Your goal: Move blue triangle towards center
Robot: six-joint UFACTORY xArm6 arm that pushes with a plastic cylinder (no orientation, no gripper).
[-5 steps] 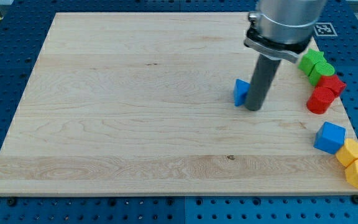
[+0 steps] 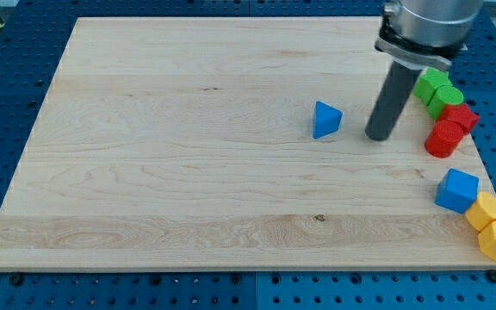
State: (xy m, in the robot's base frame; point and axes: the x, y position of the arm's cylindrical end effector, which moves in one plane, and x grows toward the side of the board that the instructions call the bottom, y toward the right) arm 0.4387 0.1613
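The blue triangle (image 2: 325,120) lies on the wooden board (image 2: 179,155), right of the board's middle. My tip (image 2: 378,137) stands on the board a short way to the triangle's right, apart from it. The dark rod rises from the tip toward the view's top right.
Along the board's right edge: two green blocks (image 2: 437,90), two red blocks (image 2: 449,131), a blue cube-like block (image 2: 457,190), and two yellow blocks (image 2: 494,226) at the bottom right corner. Blue perforated table surrounds the board.
My tip has moved right, away from the blue triangle it was touching. The triangle sits slightly further left and is now fully visible.
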